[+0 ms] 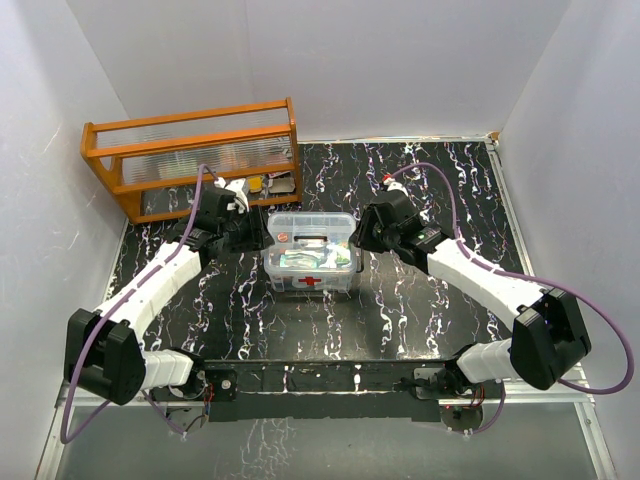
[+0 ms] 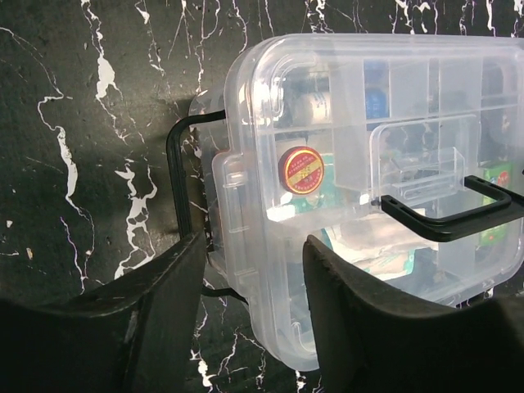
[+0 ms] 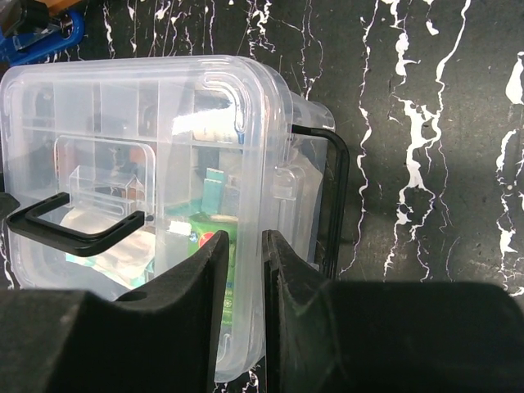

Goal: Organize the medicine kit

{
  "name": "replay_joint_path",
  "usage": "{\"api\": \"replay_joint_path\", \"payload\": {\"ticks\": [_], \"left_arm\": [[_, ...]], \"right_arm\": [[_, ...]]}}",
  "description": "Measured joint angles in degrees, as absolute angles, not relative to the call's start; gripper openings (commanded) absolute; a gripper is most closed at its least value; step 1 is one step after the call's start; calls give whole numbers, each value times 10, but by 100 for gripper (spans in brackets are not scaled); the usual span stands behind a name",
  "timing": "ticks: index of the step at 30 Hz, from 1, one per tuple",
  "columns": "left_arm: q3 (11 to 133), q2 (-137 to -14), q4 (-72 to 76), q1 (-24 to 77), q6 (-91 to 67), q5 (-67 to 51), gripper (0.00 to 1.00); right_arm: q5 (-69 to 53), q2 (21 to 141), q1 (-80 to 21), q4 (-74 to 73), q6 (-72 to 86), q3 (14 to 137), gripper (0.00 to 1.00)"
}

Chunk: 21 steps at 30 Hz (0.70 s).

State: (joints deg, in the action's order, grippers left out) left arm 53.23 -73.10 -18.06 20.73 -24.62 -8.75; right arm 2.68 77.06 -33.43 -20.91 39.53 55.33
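Observation:
The medicine kit [image 1: 312, 252] is a clear box with a red cross on its front, standing mid-table with its clear lid [image 2: 377, 98] on. The lid's dark handle [image 2: 446, 217] also shows in the right wrist view [image 3: 78, 229]. My left gripper [image 1: 255, 232] is at the kit's left end. Its jaws [image 2: 254, 286] are open and straddle the lid's left rim, beside a black side latch [image 2: 176, 164]. My right gripper [image 1: 362, 232] is at the kit's right end. Its jaws [image 3: 244, 278] are closed narrowly on the lid's right rim [image 3: 266, 164], next to the other latch [image 3: 340, 188].
An orange wooden rack [image 1: 190, 150] with ribbed clear panels stands at the back left. Small loose items [image 1: 262, 185] lie in the rack's lower right opening. A blue object [image 3: 41, 33] lies behind the kit. White walls close in the table on three sides.

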Motion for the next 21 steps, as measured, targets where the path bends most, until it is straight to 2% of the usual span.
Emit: {"api": "replay_joint_path", "payload": {"ticks": [4, 8, 11, 15, 21], "left_arm": [[528, -732, -170, 207, -248, -97, 46], [528, -736, -164, 205, -249, -102, 52], [532, -738, -173, 204, -246, -101, 62], [554, -751, -201, 203, -231, -95, 73], [580, -760, -231, 203, -207, -89, 80]], "right_arm": [[15, 771, -330, -208, 395, 553, 23], [-5, 771, -316, -207, 401, 553, 27], [-27, 771, -302, -204, 406, 553, 32], [-53, 770, -277, -203, 407, 553, 44], [-101, 745, -254, -154, 410, 528, 63]]}}
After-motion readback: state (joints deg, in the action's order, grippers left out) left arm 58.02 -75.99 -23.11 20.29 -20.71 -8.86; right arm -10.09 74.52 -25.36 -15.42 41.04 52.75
